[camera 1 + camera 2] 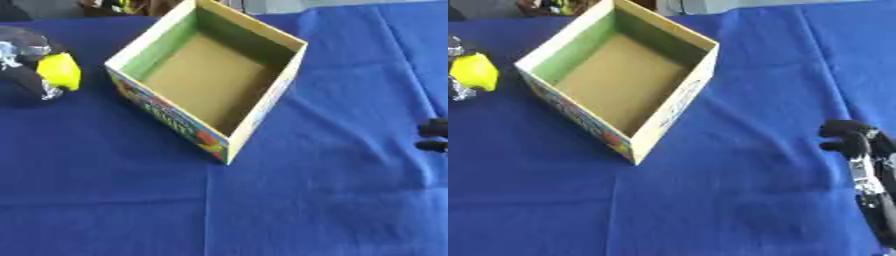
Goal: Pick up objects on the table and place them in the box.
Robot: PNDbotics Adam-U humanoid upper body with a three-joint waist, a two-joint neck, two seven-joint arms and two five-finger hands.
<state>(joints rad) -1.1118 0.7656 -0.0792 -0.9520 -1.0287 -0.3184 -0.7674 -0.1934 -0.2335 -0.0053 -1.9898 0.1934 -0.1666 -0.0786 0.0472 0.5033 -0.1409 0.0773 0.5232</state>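
One box (229, 47) of cardboard, open on top, set askew on the blue cloth (315, 200) left of the middle, one corner turned toward the near edge. Green inner walls, bare brown floor, colourful print along the outer near-left side. Nothing lying inside.

Left of the box, near the picture's left edge: left hand (26, 70), black with silver parts, wrapped about a yellow object (59, 71). Fingers curled round it, grasping it, yellow showing on the side toward the box. Held beside the box's left wall, outside the box, close to it but apart. Cannot tell whether lifted off the cloth or resting on it.

Over at the right edge, well apart from the box: right hand (859, 150), coming in from the lower right corner. Black fingertips (842, 129) bent over at the top, silver links below, running down toward the near edge. Holding nothing; curled rather than straight, as far as visible.

Creases running across the cloth, one long fold from the box's near corner down to the near edge.

Some dark and yellow clutter at the far edge behind the box, too unclear to name.
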